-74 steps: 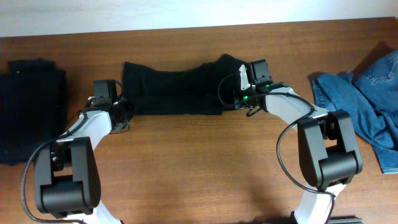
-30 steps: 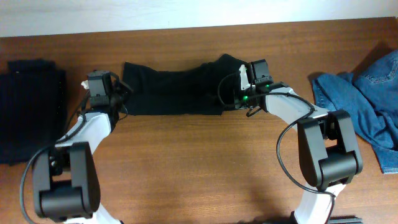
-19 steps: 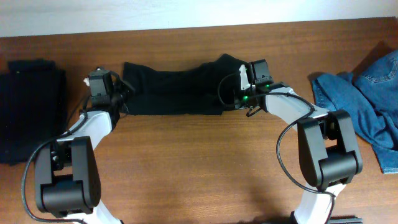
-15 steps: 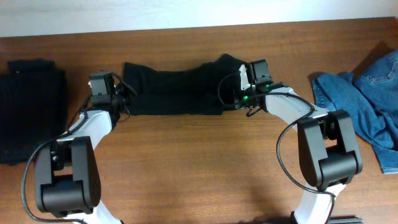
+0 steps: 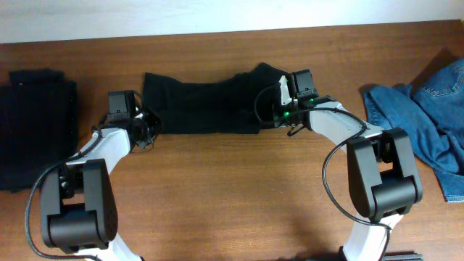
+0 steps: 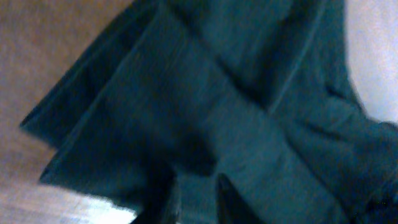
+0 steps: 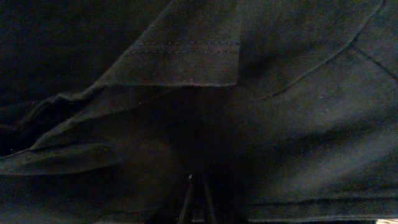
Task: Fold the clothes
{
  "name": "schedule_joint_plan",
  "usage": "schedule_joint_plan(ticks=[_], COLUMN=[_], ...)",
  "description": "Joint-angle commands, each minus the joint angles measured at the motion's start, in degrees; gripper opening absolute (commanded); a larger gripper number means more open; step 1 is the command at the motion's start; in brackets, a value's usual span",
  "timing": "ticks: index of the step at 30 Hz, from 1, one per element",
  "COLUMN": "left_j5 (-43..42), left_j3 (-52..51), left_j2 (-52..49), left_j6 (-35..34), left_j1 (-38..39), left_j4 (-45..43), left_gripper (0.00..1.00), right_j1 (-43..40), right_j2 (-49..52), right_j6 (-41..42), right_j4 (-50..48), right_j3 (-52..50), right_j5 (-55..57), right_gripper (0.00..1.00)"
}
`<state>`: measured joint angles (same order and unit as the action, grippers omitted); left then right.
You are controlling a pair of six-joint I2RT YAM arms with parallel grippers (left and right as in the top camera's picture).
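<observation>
**Table stock, black garment between both arms**

1. Black garment (image 5: 203, 105): I see it toward the back of the table (image 5: 232, 196), about the middle. It lies flat as a long band running left to right, with doubled layers and a raised hump at its right end. Matte, no print.
2. Left gripper (image 5: 150, 125): at the lower left corner of the band, touching or just over its edge. My left wrist view is blurred and shows only pleats of the garment (image 6: 236, 124) over bare wood, so I cannot tell how its fingers are set.
3. Right gripper (image 5: 270, 110): at the right end of the band. In my right wrist view the gripper (image 7: 196, 193) has its fingers drawn together, just over the garment (image 7: 280, 124) under a stitched hem.
4. Black pile (image 5: 36, 123): dark cloth lying flat at the far left, well apart from the band.
5. Blue jeans (image 5: 435, 109): crumpled at the far right edge.
</observation>
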<state>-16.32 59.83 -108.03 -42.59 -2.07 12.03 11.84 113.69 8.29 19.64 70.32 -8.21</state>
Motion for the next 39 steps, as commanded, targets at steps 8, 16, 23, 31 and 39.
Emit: schedule_joint_plan(ticks=[8, 16, 23, 31, 39], left_j5=[2.9, 3.0, 4.1, 4.1, 5.1], left_j3=[1.0, 1.0, 1.0, 3.5, 3.7], left_j2=[-0.1, -0.2, -0.2, 3.0, 7.8], left_j6=[0.7, 0.7, 0.7, 7.6, 9.1], left_j1=[-0.3, -0.3, -0.4, -0.3, 0.2], left_j4=[2.8, 3.3, 3.0, 0.5, 3.1], left_gripper=[0.45, 0.44, 0.43, 0.44, 0.39], right_j1=[0.5, 0.5, 0.5, 0.5, 0.5], right_j2=[1.1, 1.1, 1.1, -4.1, -8.5], right_j6=[-0.5, -0.6, -0.6, -0.6, -0.5], right_j4=[-0.5, -0.5, -1.4, -0.1, 5.1], right_j3=[0.3, 0.3, 0.4, 3.6, 4.2], right_j5=[1.2, 1.2, 1.2, 0.4, 0.3], right_gripper=[0.12, 0.12, 0.13, 0.17, 0.18])
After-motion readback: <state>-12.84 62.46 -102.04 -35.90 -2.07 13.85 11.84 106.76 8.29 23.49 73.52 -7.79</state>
